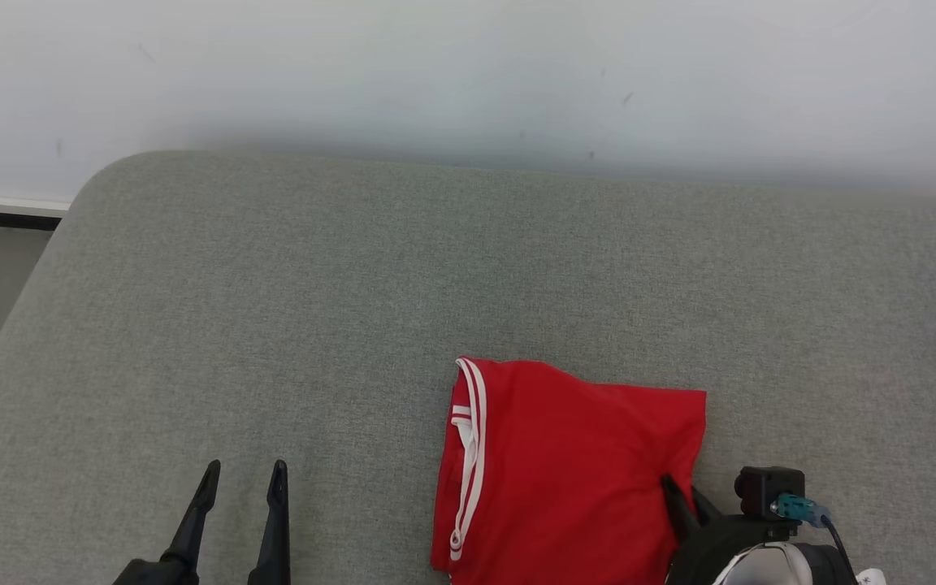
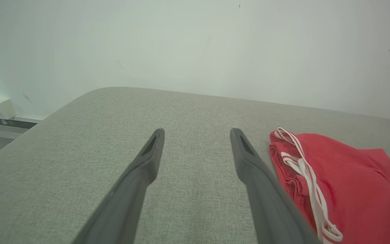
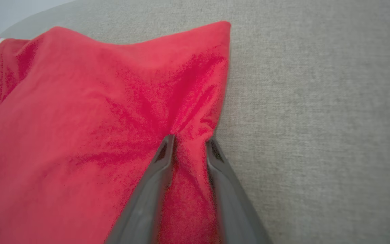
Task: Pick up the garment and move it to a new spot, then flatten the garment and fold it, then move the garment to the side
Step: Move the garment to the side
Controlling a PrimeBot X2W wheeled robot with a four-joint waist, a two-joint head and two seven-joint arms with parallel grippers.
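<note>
Red garment (image 1: 565,463) is lying folded on the grey padded surface (image 1: 273,309); right hand (image 1: 681,487) is pinching its right edge, while left hand (image 1: 245,469) is hovering alongside, wide open and holding nothing

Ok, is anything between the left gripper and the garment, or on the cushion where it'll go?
Nothing visible stands in the way. The left gripper sits open beside the striped edge of the garment, with just grey cushion between them. The right gripper has its fingers either side of a fold at the opposite edge.
</note>
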